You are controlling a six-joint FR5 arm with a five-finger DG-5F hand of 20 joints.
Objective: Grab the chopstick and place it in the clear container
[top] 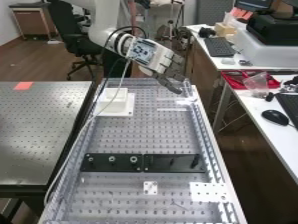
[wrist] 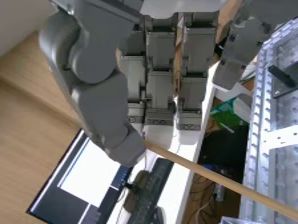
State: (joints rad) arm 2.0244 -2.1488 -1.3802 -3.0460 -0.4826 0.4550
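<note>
Chopstick in the hand, at the counter's far end.
In the wrist view the wooden chopstick [wrist: 219, 178] slants out from the tip of the thumb [wrist: 123, 147], its end pinched by the hand [top: 171, 72], its length free in the air. The high view has the hand above the far end of the pegboard-like counter [top: 133, 135], at the corner nearer the white desk [top: 253, 96]. Below it are faint see-through edges, too unclear to name. Across from these, a white block [top: 115, 103] sits on a white plate [top: 124, 111]. Nearer the camera, two black bars [top: 110, 162] lie end to end across the counter, with a small white plate [top: 150, 188] and a wider one [top: 208, 192] just beyond them, toward the near end.
</note>
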